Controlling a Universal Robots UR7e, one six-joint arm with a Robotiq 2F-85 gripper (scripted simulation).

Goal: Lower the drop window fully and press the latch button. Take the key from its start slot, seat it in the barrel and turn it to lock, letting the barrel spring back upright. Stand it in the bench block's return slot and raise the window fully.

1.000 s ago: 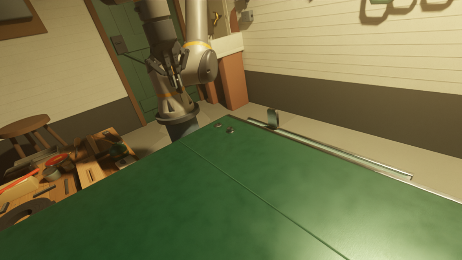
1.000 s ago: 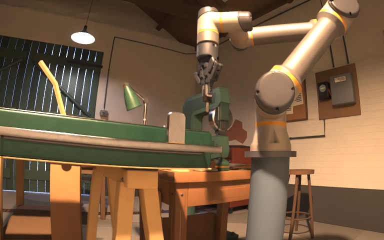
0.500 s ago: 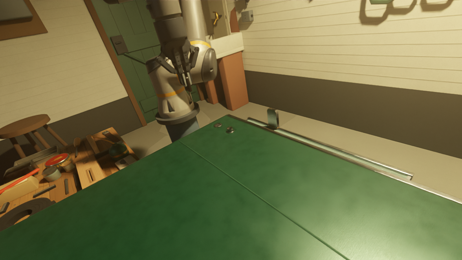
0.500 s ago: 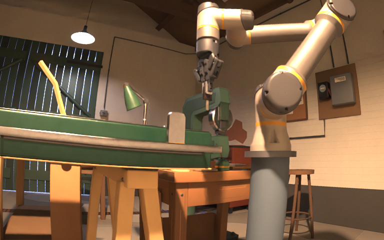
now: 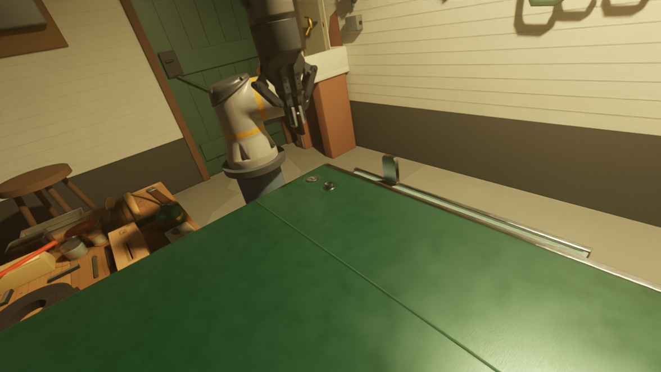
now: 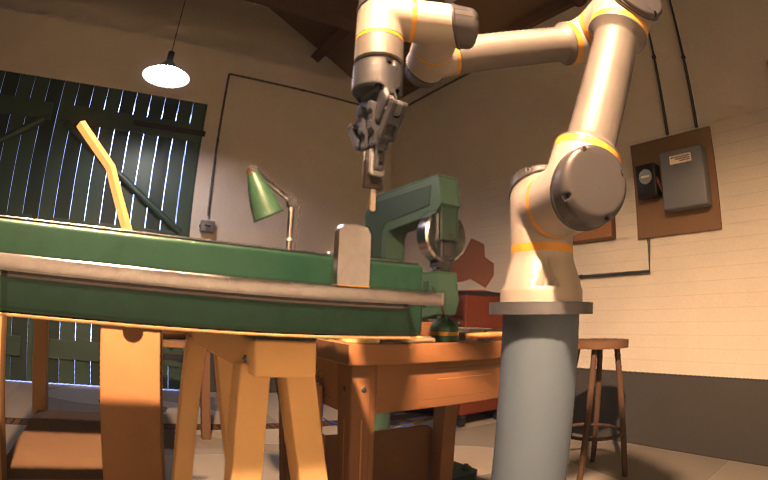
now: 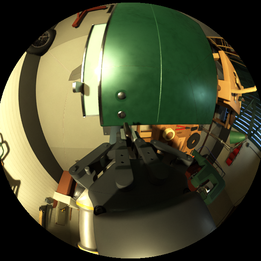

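The key [image 6: 372, 195] hangs blade down from my gripper [image 6: 374, 170], whose fingers are closed on its head. In the wrist camera the key [image 7: 127, 132] sticks out past the fingertips [image 7: 130, 143]. I am in the air above the far end of the green door panel [image 5: 351, 272]. Two round metal fittings sit on that end of the panel: one [image 5: 329, 186] and a second [image 5: 311, 179] beside it. I cannot tell which is the barrel and which the latch button. The window glass [image 5: 472, 215] lies low in its slot along the panel's edge, with its metal pull tab [image 5: 390, 168] standing up.
Behind the panel stand the arm's base [image 5: 252, 138] and a green machine [image 6: 416, 226]. The workbench [image 5: 78, 240] to the left carries a slotted wooden block [image 5: 127, 247] and assorted tools. A stool [image 5: 37, 182] stands by the wall. Trestles [image 6: 130, 390] carry the panel.
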